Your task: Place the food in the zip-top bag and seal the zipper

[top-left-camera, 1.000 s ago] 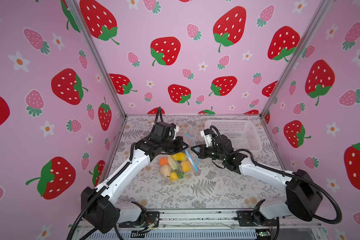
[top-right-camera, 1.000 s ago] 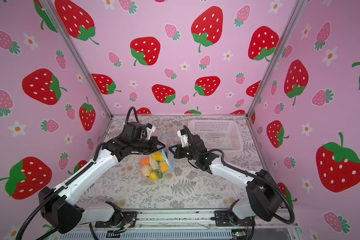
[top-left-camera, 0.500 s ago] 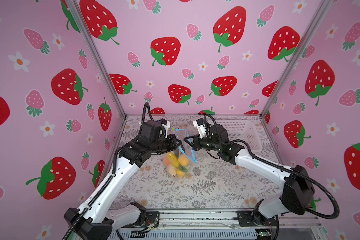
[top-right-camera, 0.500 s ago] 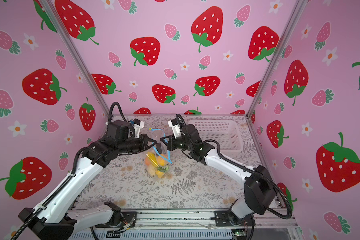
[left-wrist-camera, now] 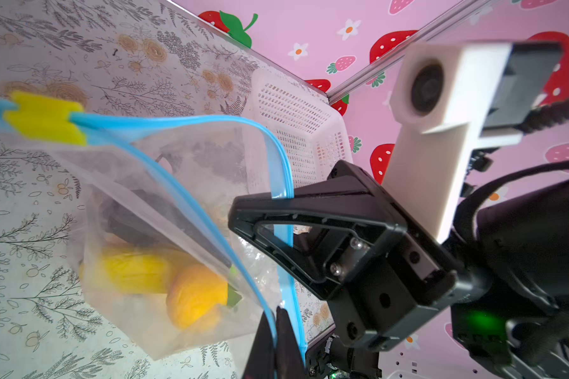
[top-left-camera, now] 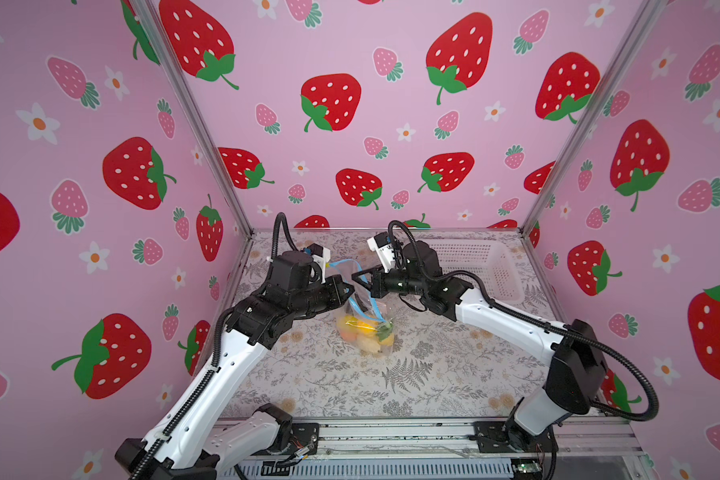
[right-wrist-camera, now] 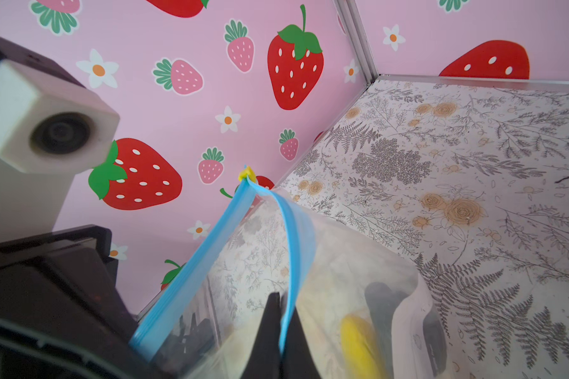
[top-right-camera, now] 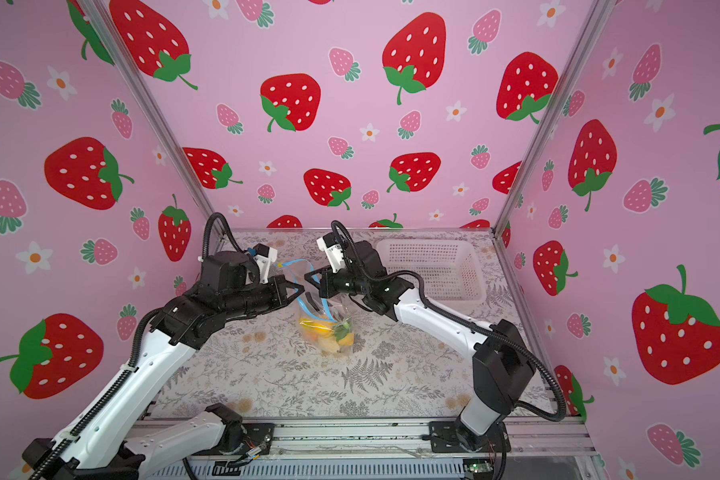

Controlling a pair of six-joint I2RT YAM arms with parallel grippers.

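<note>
The left gripper (top-left-camera: 351, 291) has its fingers pressed together on one lip of the zipper (right-wrist-camera: 209, 244), and the right gripper (top-left-camera: 354, 276) pinches the other lip. One zip-top bag (top-left-camera: 368, 312) hangs open between the two grippers. The food (top-left-camera: 361, 329) lies inside it; the pieces overlap, so I cannot count them. One basket (top-left-camera: 476, 258) stands behind.

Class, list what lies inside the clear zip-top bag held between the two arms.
Inside the zip-top bag: a yellow ribbed toy, an orange one, a black piece and something green. They overlap, so any pieces underneath are hidden.
</note>
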